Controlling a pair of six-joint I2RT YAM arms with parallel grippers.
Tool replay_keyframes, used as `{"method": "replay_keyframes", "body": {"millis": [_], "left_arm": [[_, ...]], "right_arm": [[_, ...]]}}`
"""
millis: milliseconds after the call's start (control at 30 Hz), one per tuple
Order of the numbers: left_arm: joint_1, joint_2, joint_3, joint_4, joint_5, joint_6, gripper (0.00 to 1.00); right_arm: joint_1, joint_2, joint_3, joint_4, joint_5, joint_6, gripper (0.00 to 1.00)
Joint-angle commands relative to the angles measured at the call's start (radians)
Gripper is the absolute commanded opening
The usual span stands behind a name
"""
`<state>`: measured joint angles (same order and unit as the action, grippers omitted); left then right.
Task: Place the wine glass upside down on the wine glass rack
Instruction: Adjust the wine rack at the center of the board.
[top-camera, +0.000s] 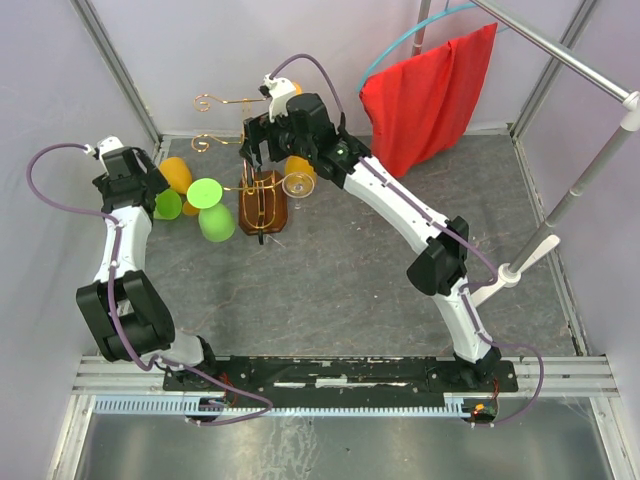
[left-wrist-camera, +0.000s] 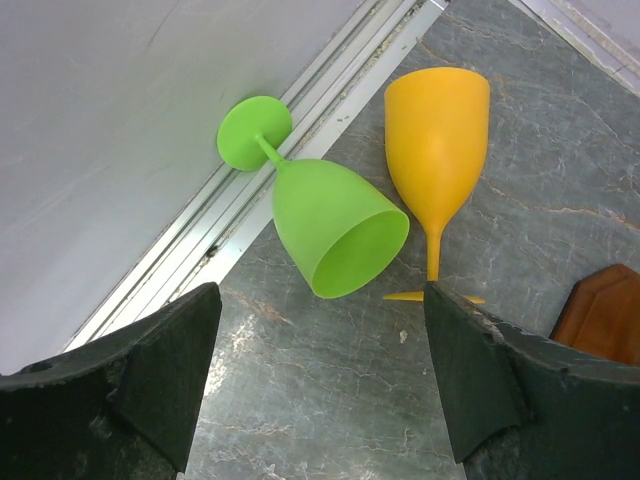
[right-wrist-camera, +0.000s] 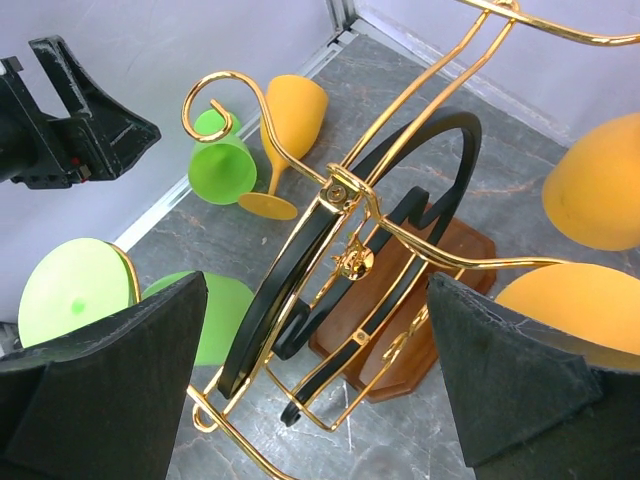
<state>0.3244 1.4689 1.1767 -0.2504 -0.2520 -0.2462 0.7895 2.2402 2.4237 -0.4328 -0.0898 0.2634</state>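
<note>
The wine glass rack (top-camera: 262, 205) has gold wire arms, a black loop handle (right-wrist-camera: 400, 190) and a brown wooden base (right-wrist-camera: 455, 260). My right gripper (top-camera: 255, 158) hovers open just above it, and the wrist view shows the rack (right-wrist-camera: 345, 255) between the fingers, untouched. A green wine glass (top-camera: 212, 215) stands foot up (right-wrist-camera: 75, 290) at the rack's left side. Orange glasses (right-wrist-camera: 600, 195) sit on its right. My left gripper (top-camera: 150, 195) is open over the table. Ahead of it a green glass (left-wrist-camera: 335, 225) and an orange glass (left-wrist-camera: 435, 130) lie on their sides.
A red cloth (top-camera: 430, 95) hangs from a hoop at the back right. A slanted metal pole (top-camera: 590, 170) stands at the right. Enclosure walls and a floor rail (left-wrist-camera: 300, 150) run close behind the lying glasses.
</note>
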Motion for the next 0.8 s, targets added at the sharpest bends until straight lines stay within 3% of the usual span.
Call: {"method": "replay_keyframes", "body": {"millis": [0, 767], "left_arm": [[0.004, 0.004, -0.005, 0.060, 0.009, -0.031, 0.89], [0.007, -0.014, -0.037, 0.073, 0.018, -0.049, 0.89]], "right_arm": [[0.004, 0.026, 0.022, 0.046, -0.039, 0.037, 0.97], [0.054, 0.055, -0.045, 0.020, -0.108, -0.033, 0.90]]}}
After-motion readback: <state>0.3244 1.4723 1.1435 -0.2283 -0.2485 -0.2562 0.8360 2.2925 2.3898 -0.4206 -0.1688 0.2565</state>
